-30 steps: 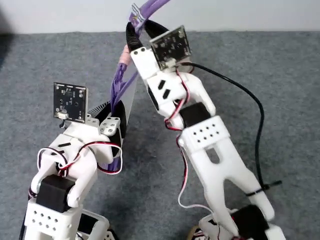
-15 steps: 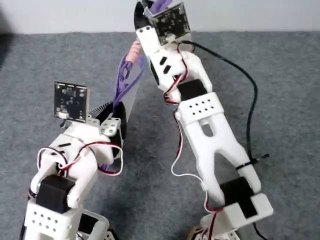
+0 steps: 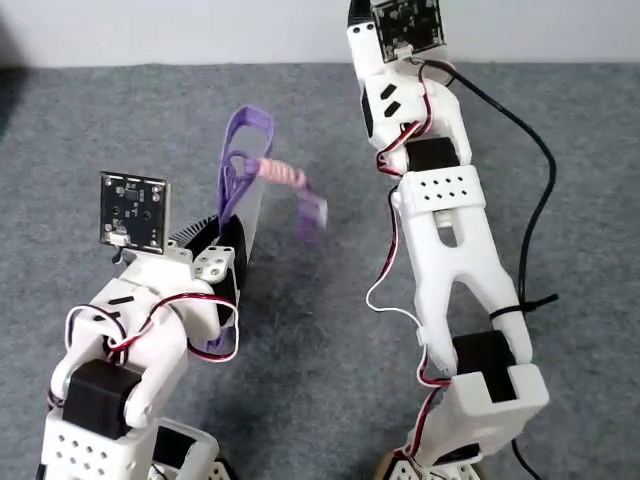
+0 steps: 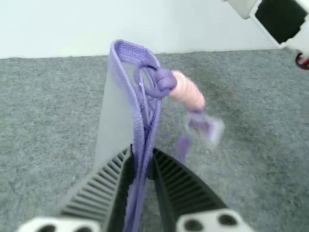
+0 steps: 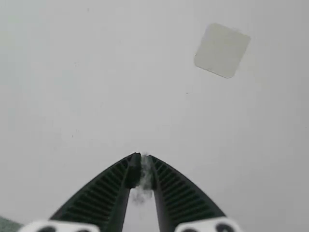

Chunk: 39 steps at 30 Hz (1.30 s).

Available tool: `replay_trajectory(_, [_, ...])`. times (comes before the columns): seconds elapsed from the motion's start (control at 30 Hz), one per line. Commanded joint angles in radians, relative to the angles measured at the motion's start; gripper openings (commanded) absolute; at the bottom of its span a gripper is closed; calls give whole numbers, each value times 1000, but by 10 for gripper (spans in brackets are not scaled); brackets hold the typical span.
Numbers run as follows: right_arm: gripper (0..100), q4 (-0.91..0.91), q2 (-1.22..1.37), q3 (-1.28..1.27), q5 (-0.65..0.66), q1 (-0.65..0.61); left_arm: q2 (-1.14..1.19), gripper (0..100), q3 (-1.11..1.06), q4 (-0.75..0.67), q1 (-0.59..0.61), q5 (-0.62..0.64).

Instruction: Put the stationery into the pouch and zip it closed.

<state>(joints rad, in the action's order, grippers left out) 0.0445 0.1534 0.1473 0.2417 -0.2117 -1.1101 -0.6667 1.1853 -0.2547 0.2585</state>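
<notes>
Handling: the zip is only partly drawn, and the pouch's far upper end still gapes. More travel is needed: hold the clamped end firm, take the pink coil pull [image 4: 186, 92] and draw it straight along the zip line, away from the clamp (a sideways tug would twist the fabric).

1. Left gripper [image 4: 142, 157]: clenched on the purple zip edge of the pouch [image 4: 113, 111], which stands upright above the grey table [image 3: 120, 120].
2. Coil pull with purple tag [image 4: 203, 128]: hanging free at the pouch's upper corner.
3. Right gripper [image 5: 141, 166]: raised well apart, facing the wall [image 5: 96, 72]; tips pressed together, grasping nothing.
</notes>
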Motion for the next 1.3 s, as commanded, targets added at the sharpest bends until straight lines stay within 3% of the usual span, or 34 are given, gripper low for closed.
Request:
replay_trajectory(0.0, [6, -48, -59, 52, 8, -2, 6, 9, 44, 8, 6, 9])
replay_trajectory(0.13, [7, -263, -147, 49, 0, -16, 6, 9, 45, 8, 6, 9])
replay_trajectory(0.3, [9, -619, -283, 49, -124, -16, 6, 9, 48, 8, 6, 9])
replay_trajectory(0.5, [22, -1020, -394, 49, -176, -22, 6, 9, 48, 8, 6, 9])
replay_trajectory(0.7, [250, -1363, -479, 49, -178, -99, 6, 9, 44, 8, 6, 9])
replay_trajectory(0.83, [292, -1561, -536, 48, -196, -185, 6, 9, 44, 8, 6, 9])
replay_trajectory(1.03, [292, -1630, -553, 26, -373, -344, 6, 9, 44, 8, 6, 9])
replay_trajectory(1.27, [292, -1440, -562, -126, -387, -427, 6, 9, 44, 8, 6, 9])
